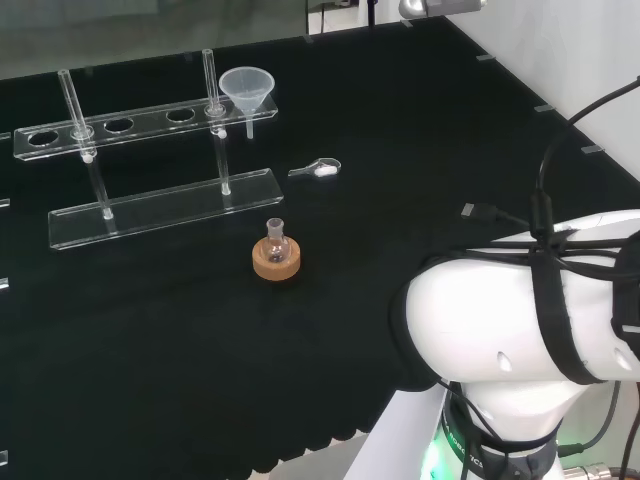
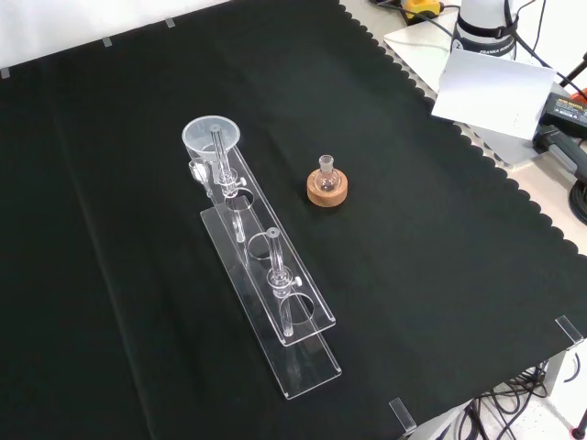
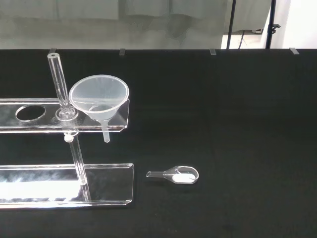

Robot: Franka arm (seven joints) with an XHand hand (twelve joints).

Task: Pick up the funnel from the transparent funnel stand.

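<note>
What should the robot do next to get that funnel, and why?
Probably reach out toward the funnel first. It sits upright in the end hole of the clear funnel stand, untouched, and the arm is far back from it in the head view. The wrist view faces the funnel from a distance, so approaching comes before any grasping.

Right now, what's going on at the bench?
Nothing is being handled yet. The funnel sits in the end hole of the clear funnel stand on the black cloth, untouched. A small flask rests on a cork ring nearby, and a little scoop with white powder lies beside the stand.
</note>
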